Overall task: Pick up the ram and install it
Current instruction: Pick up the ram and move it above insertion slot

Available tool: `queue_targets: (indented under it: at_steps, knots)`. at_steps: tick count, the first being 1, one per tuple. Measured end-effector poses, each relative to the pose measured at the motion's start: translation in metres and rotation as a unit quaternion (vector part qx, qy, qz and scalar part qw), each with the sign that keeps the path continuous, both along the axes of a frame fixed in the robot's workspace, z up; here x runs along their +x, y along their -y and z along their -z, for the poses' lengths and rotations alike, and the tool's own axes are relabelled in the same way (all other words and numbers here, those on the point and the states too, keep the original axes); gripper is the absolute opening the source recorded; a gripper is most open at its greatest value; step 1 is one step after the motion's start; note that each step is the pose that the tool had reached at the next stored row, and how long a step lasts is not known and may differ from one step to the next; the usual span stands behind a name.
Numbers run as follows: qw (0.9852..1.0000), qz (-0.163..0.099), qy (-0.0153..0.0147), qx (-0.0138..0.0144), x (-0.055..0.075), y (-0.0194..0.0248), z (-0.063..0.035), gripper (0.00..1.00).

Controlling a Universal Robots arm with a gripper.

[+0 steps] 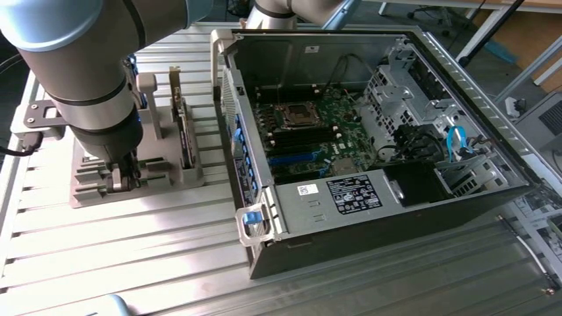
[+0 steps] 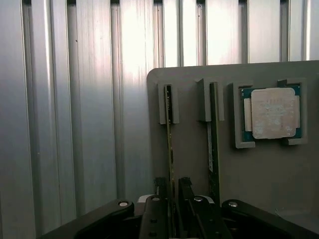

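Observation:
The ram [image 2: 170, 130] stands on edge in a slot of the grey parts holder [image 2: 189, 79], seen edge-on as a thin green strip. My gripper [image 2: 173, 183] is low over it, open, with one black finger on each side of the stick's middle and a gap left to each. A second, similar green stick [image 2: 213, 137] stands in the neighbouring slot. In the exterior view the gripper [image 1: 118, 176] reaches down into the holder [image 1: 167, 174] at that view's left, and it hides only the stick's middle. The open computer case [image 1: 369, 217] shows its motherboard [image 1: 320, 135].
A square silver CPU chip [image 2: 274, 113] lies in a pocket of the holder beside the sticks. An expansion card [image 1: 180, 135] stands upright in the holder between my arm and the case wall. The ribbed metal table [image 1: 131, 250] stretches in front of the holder.

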State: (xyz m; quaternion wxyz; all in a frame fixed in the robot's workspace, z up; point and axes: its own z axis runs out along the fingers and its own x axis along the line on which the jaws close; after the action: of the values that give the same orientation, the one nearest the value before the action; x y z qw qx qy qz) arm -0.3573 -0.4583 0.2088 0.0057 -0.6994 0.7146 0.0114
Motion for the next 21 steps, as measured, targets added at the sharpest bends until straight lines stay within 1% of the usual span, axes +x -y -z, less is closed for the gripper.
queue_targets:
  at_steps: [21]
  knots:
    - [1.0,0.0,0.0,0.0,0.0018,-0.0005,0.0,0.24]
